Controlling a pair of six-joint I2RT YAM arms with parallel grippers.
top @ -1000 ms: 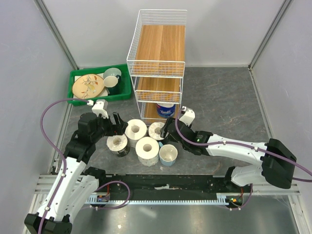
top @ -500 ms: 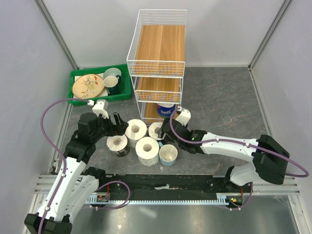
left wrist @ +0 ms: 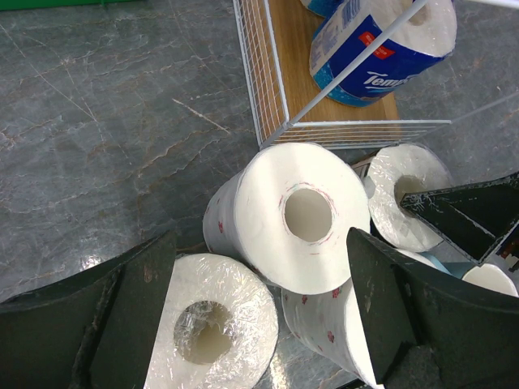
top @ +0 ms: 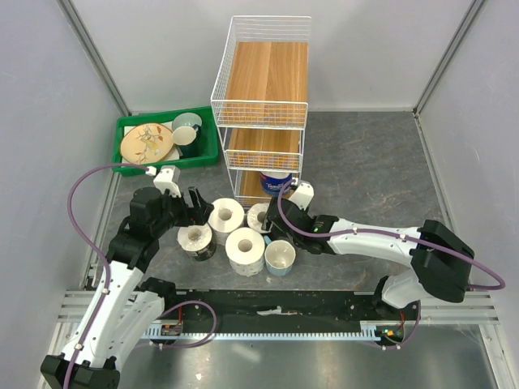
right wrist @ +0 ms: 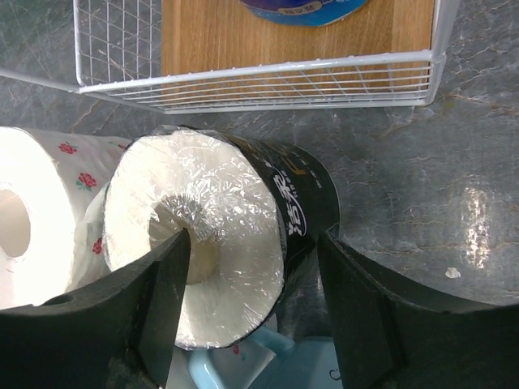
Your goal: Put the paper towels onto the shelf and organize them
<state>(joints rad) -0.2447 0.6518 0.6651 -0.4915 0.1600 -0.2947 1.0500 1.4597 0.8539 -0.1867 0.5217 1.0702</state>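
The shelf (top: 267, 71) stands at the back with a blue-wrapped paper towel roll (top: 276, 181) on its bottom board (right wrist: 284, 36). Several rolls stand in front of it: a flower-printed one (top: 225, 215), another (top: 246, 247), a film-wrapped one (top: 195, 238) and a dark-wrapped one (top: 259, 217). My right gripper (right wrist: 253, 243) straddles the dark-wrapped roll's (right wrist: 243, 203) wall. One finger is in the core; the other stands outside with a small gap. My left gripper (left wrist: 259, 267) hangs open over the film-wrapped roll (left wrist: 211, 332) and a flower-printed roll (left wrist: 300, 215).
A pale blue cup (top: 280, 256) stands right in front of the dark-wrapped roll, under my right gripper. A green tray (top: 210, 146) with a plate and a mug sits left of the shelf. Grey walls close in both sides.
My right gripper has slid left and down onto the dark-wrapped roll, and its jaws have narrowed around the wall. The left arm has not moved.
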